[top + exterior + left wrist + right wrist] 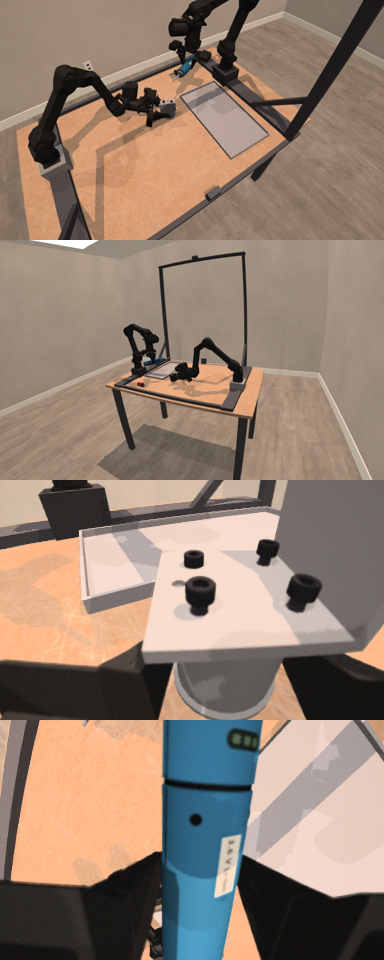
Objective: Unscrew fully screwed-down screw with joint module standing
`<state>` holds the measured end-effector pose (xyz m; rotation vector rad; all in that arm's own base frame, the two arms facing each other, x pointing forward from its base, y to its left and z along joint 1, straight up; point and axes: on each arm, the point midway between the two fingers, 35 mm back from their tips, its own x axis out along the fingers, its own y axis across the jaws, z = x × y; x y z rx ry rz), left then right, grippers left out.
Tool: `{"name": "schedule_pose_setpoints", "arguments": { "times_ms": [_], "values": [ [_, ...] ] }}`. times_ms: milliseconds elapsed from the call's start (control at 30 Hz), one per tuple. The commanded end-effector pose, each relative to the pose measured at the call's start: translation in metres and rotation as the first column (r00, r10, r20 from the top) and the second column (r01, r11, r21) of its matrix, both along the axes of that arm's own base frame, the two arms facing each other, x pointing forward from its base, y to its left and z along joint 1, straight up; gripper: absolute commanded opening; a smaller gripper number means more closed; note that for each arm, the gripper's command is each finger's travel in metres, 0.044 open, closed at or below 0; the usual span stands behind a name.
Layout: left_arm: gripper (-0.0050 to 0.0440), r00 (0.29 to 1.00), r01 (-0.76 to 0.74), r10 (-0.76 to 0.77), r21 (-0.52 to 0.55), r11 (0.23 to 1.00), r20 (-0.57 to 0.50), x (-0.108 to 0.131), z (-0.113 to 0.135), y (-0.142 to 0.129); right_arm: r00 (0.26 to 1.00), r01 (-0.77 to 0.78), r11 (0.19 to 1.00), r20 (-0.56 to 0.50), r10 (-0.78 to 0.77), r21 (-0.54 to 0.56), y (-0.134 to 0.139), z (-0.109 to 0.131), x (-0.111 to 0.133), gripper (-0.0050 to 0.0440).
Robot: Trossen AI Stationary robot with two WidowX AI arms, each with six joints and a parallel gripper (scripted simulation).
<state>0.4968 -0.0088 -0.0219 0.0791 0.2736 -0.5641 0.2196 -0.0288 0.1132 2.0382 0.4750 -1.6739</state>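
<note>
The joint module (225, 686) (169, 117) stands upright with the bracket (235, 635) (168, 107) on top. In the left wrist view, the far-left screw (194, 559) sits low with no shank showing. The near-left screw (200, 591), far-right screw (268, 549) and near-right screw (304, 587) stand proud with shanks showing. My left gripper (164, 109) is shut on the joint module, one finger on each side below the bracket. My right gripper (199, 860) (188, 64) is shut on the blue electric screwdriver (200, 890) (186, 68) (155, 361), held above the table, its bit slanting down.
A red hand screwdriver (140, 384) (176, 71) lies at the table's edge side, below the held tool. A shallow grey tray (235, 127) (120, 596) lies beyond the module. Dark frame rails and posts border the table.
</note>
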Motion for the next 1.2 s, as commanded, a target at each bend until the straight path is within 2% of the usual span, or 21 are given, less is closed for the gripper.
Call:
{"name": "schedule_pose_setpoints", "arguments": {
  "times_ms": [0,100,167,233,433,667,733,933,1167],
  "values": [
    [0.0244,1.0,0.0,0.0,0.004,1.0,0.026,0.004,0.011,0.0,0.973,-0.187,0.981,0.126,0.193,-0.056,0.003,0.009,0.005,0.0162],
    [0.0244,1.0,0.0,0.0,0.004,1.0,0.026,0.004,0.011,0.0,0.928,-0.308,0.943,0.179,0.327,-0.127,0.005,0.011,0.007,0.0162],
    [0.0244,1.0,0.0,0.0,0.004,1.0,0.026,0.004,0.011,0.0,0.928,-0.308,0.943,0.179,0.327,-0.127,0.005,0.011,0.007,0.0162],
    [0.0244,1.0,0.0,0.0,0.004,1.0,0.026,0.004,0.011,0.0,0.886,-0.382,0.906,0.207,0.415,-0.179,0.007,0.013,0.009,0.0162],
    [0.0244,1.0,0.0,0.0,0.004,1.0,0.026,0.004,0.011,0.0,0.702,-0.564,0.734,0.247,0.668,-0.378,0.014,0.02,0.013,0.0162],
    [0.0244,1.0,0.0,0.0,0.004,1.0,0.026,0.004,0.011,0.0,0.459,-0.642,0.472,0.19,0.868,-0.604,0.021,0.029,0.016,0.0162],
    [0.0244,1.0,0.0,0.0,0.004,1.0,0.026,0.004,0.011,0.0,0.459,-0.642,0.472,0.19,0.868,-0.604,0.021,0.029,0.016,0.0162],
    [0.0244,1.0,0.0,0.0,0.004,1.0,0.026,0.004,0.011,0.0,0.239,-0.599,0.183,0.044,0.97,-0.779,0.028,0.039,0.018,0.0162],
    [0.0244,1.0,0.0,0.0,0.004,1.0,0.026,0.004,0.011,0.0,0.063,-0.451,-0.136,-0.184,0.981,-0.882,0.035,0.05,0.017,0.0162]
  ]
}}
